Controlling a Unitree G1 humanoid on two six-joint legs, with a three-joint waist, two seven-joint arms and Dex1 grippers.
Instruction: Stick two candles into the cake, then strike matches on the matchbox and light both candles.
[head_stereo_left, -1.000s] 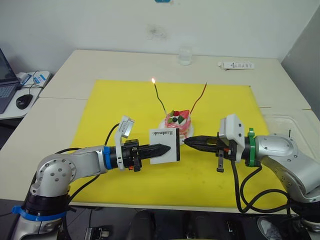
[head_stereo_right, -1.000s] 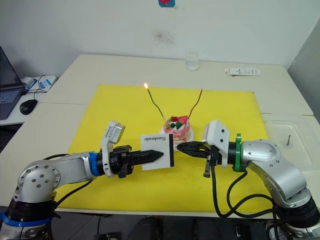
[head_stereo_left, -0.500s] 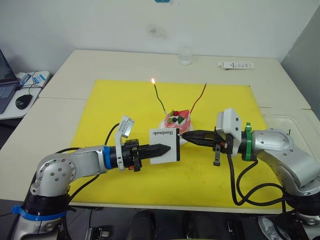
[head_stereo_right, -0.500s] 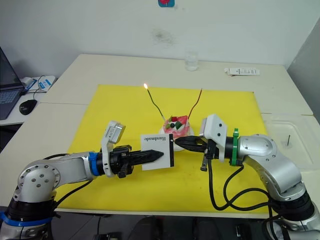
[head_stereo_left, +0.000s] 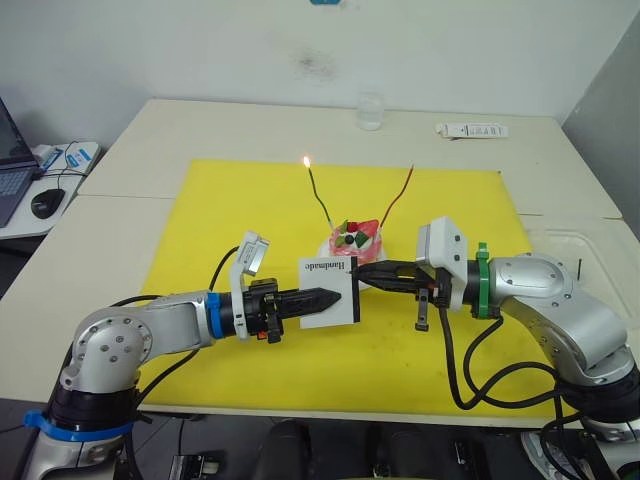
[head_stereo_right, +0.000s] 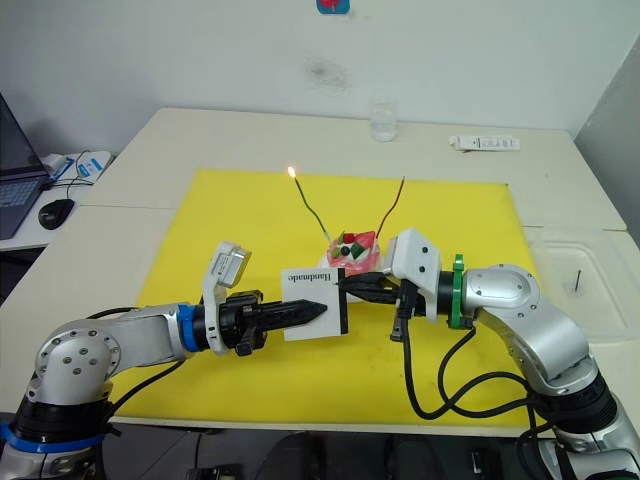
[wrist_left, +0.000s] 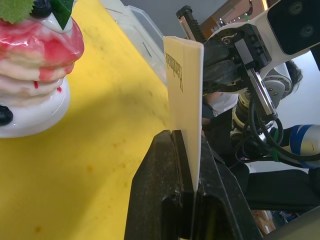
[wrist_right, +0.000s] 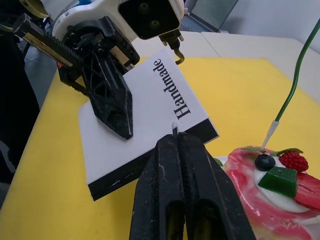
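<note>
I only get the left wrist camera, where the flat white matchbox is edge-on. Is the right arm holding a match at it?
Observer: Yes. The right fingers are shut on a thin match. Its tip lies over the white face of the flat white matchbox, just beside the black strip. I cannot tell whether it touches.
Operator: Is either candle lit?
Observer: The thin wavy green candle carries a small flame. The thin wavy dark red candle is unlit.

The left end effector grips the matchbox upright, the right end effector touching its black-striped edge.
</note>
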